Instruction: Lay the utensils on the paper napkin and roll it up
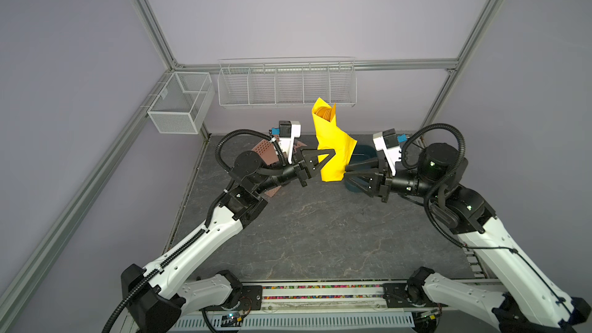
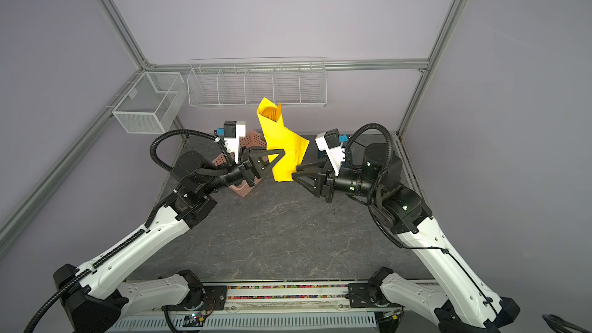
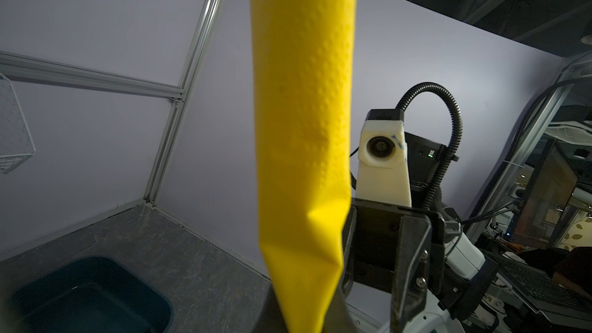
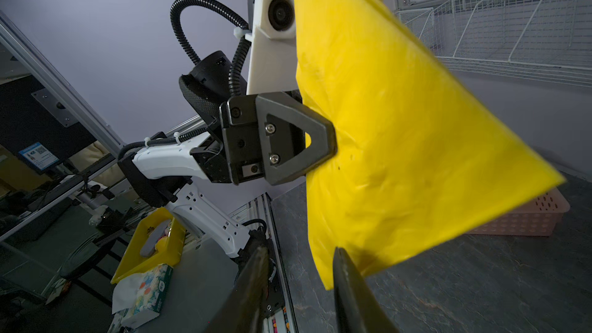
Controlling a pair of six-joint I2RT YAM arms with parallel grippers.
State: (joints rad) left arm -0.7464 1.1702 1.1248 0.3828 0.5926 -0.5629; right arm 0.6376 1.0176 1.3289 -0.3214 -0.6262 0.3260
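We are looking at the paper napkin [image 1: 330, 132] [image 4: 400, 139], already wound into a loose cone and standing upright in mid-air above the table. The orange-gold tips of the utensils [image 1: 323, 113] [image 2: 270, 113] are showing inside its open top. The left gripper [image 1: 331, 155] [image 4: 330, 145] is clenching the roll at its middle. The right gripper [image 1: 347, 171] [image 4: 298, 264] is sitting at the lower edge with jaws parted, grasping nothing, though we cannot tell whether a finger is brushing the paper. We are judging the step in hand to be tightening the roll. A loose flap is jutting towards the right arm, and that gripper should be catching it low and wrapping it round. The left should meanwhile be holding firm and upright, so nothing is slipping out below. The dark marbled tabletop [image 1: 304, 229] is stretching beneath. A pink perforated basket [image 4: 528, 219] and a dark blue bin [image 3: 89, 293] are sitting at the back, under a white wire rack [image 1: 286, 83] and a mesh basket [image 1: 179, 104] hanging on lilac walls.
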